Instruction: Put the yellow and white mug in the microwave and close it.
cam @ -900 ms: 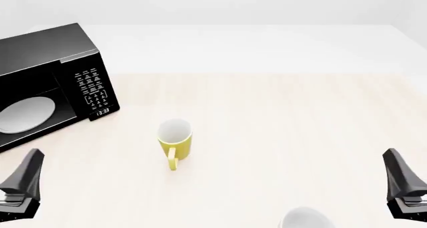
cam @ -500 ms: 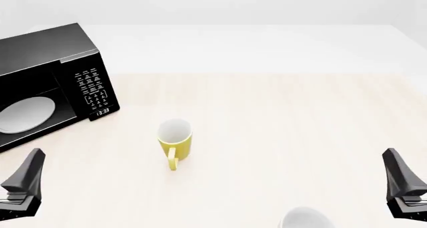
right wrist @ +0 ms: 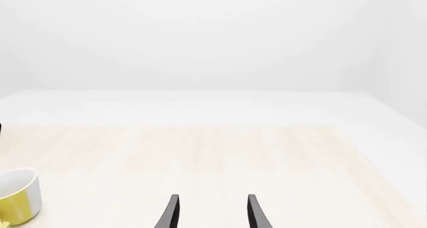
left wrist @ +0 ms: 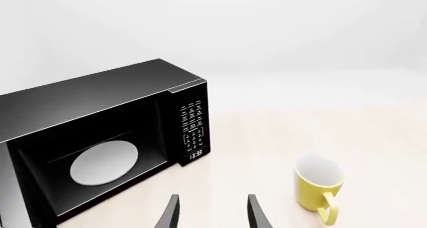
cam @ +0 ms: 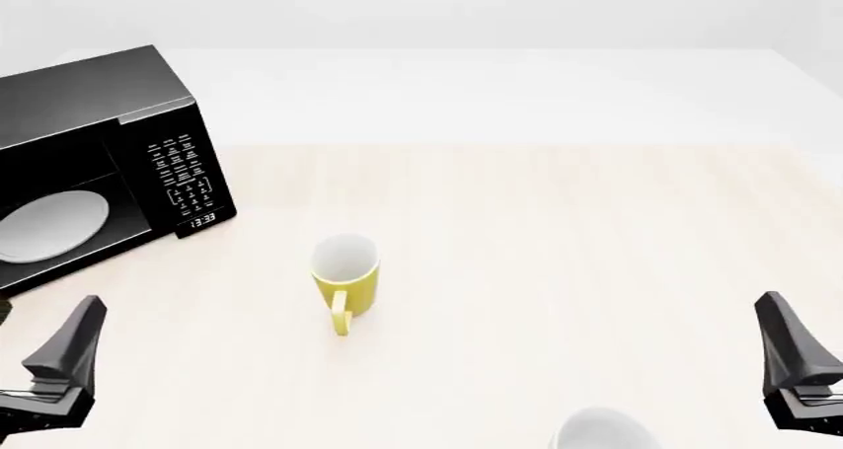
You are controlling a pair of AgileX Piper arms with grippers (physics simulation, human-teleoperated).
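While both claws hang spread and empty, yellow and white mug (cam: 345,274) upright beside open microwave (cam: 99,153)

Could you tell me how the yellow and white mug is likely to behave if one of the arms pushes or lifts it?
The yellow and white mug stands upright on the table and looks rigid, so it should probably slide rather than deform. It is taller than wide, so a high push may tip it. Its smooth wall might slip in a pincer; the loop handle could turn it when nudged.
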